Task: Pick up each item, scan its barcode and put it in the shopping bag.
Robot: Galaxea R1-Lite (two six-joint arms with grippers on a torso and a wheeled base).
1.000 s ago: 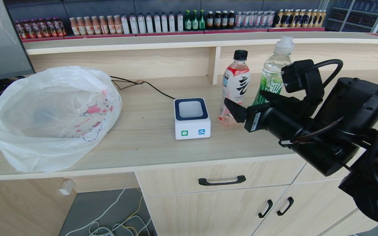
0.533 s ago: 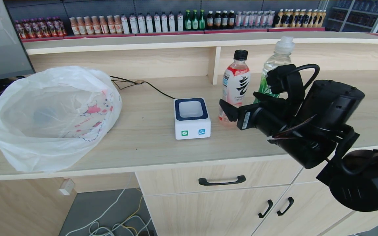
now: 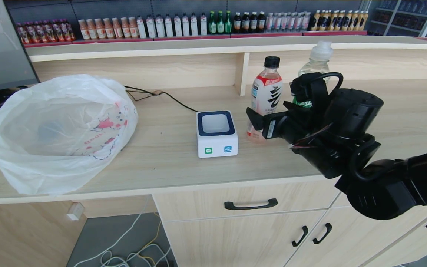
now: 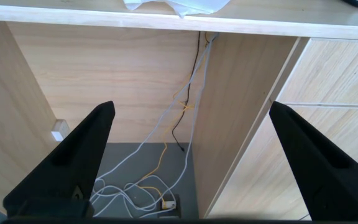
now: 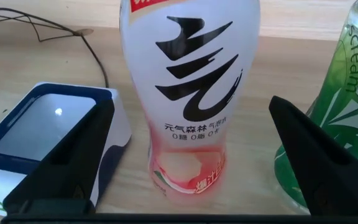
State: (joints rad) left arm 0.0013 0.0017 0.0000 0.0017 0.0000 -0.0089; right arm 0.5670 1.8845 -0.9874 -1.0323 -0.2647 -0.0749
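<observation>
A pink-labelled drink bottle with a black cap stands on the wooden counter, right of the white and blue barcode scanner. A green-labelled bottle stands just behind it, partly hidden by my right arm. My right gripper hovers open right in front of the pink bottle. In the right wrist view the pink bottle stands between the spread fingers, untouched, with the scanner and green bottle on either side. The white shopping bag lies open at the counter's left. My left gripper is held open in front of the counter, above the level of its top.
A black cable runs from the scanner to the counter's back. A raised shelf and divider stand behind the bottles. Drawers with black handles sit under the counter. Loose cables lie on the floor in the open bay.
My right arm has moved left and forward, bringing its open gripper closer to the pink bottle and covering more of the green one. Bottles, scanner and bag have stayed put.
</observation>
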